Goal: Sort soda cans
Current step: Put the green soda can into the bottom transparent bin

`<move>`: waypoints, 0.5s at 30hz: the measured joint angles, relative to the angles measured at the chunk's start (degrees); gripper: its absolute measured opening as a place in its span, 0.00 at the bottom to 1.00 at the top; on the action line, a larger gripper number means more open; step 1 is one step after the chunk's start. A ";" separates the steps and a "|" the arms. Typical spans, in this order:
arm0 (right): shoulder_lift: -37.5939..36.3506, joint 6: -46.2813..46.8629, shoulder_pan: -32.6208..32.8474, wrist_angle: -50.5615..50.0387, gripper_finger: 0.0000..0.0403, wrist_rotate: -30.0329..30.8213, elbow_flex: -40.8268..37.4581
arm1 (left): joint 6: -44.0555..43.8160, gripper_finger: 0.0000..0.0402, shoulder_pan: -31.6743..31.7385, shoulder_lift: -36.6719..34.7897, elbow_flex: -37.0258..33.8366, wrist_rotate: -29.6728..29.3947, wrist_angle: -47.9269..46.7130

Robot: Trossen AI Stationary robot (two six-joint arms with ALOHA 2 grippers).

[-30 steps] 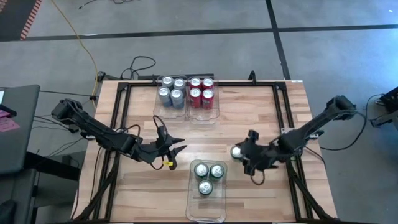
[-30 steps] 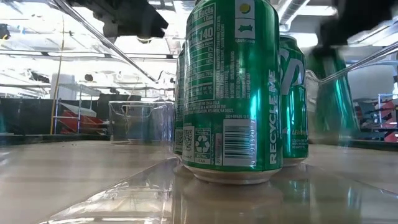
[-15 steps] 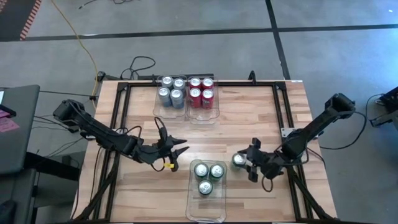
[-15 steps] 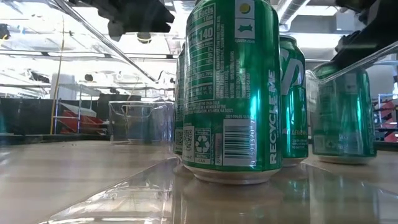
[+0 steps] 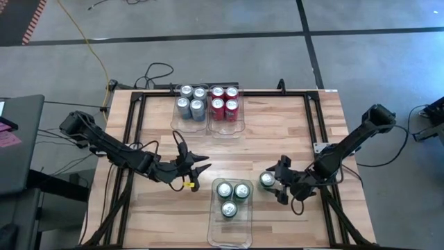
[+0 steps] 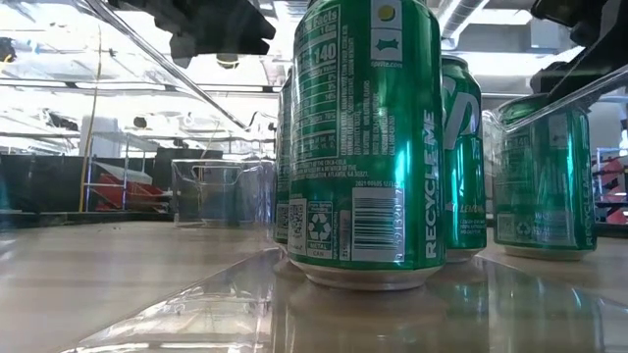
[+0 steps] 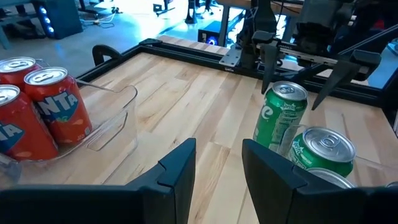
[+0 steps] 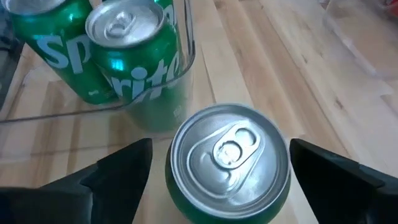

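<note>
The right gripper (image 5: 275, 186) has its jaws spread wide on either side of the fourth green can (image 5: 267, 180), clear of its wall; the can stands on the worktop (image 5: 277, 132) upright, long axis vertical, silver top up, just outside the right wall of the front bin (image 5: 229, 236). That bin sits at the middle of the front edge and holds three green cans (image 5: 233, 196), so the loose one is probably parked beside it for a fresh grasp. The left gripper (image 5: 201, 169) waits left of the bin, jaws partly apart, empty. At the back edge, silver-blue cans (image 5: 191, 100) and red cans (image 5: 224, 99) stand sorted.
</note>
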 joint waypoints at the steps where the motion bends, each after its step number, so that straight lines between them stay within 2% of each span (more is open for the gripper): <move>1: 0.08 0.15 0.00 -0.08 0.98 -0.10 -0.01 | 0.02 0.31 0.00 0.00 0.00 0.01 0.00; 11: 0.05 2.59 -0.76 1.66 0.94 -0.07 -2.81 | 0.02 0.31 0.00 0.00 0.00 0.11 -0.13; 15: 0.05 1.92 -0.83 2.29 0.87 -0.01 -2.93 | 0.02 0.31 0.00 0.00 0.00 0.11 -0.35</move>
